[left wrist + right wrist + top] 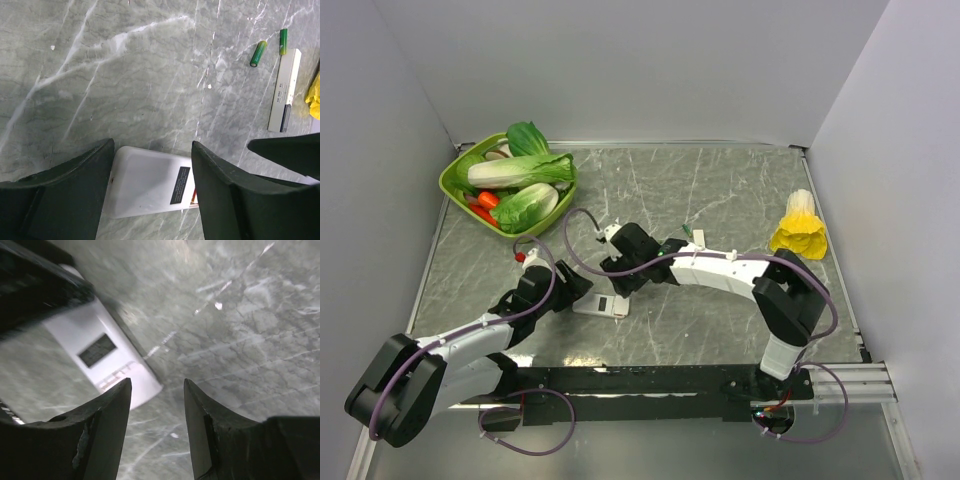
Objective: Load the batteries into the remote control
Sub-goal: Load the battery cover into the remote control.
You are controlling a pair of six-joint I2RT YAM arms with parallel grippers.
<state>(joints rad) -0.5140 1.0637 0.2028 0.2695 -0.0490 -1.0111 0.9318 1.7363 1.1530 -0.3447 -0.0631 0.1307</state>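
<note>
Grey marble-patterned tabletop [150, 75] looks smooth, slight sheen, white veins. Small white rectangular plastic remote control [145, 187] shows a smooth matt back with dark printed label; black gripper fingers [225, 195] look matt hard plastic. Green basket [455, 180] looks glossy plastic.

White remote control [147, 182] lies flat, back up — dark label showing — on the marble.

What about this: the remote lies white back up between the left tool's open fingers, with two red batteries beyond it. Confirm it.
Wrong colour. In the left wrist view the two batteries beyond the remote are green, not red. The remote does lie white back up between the left tool's open fingers.
</note>
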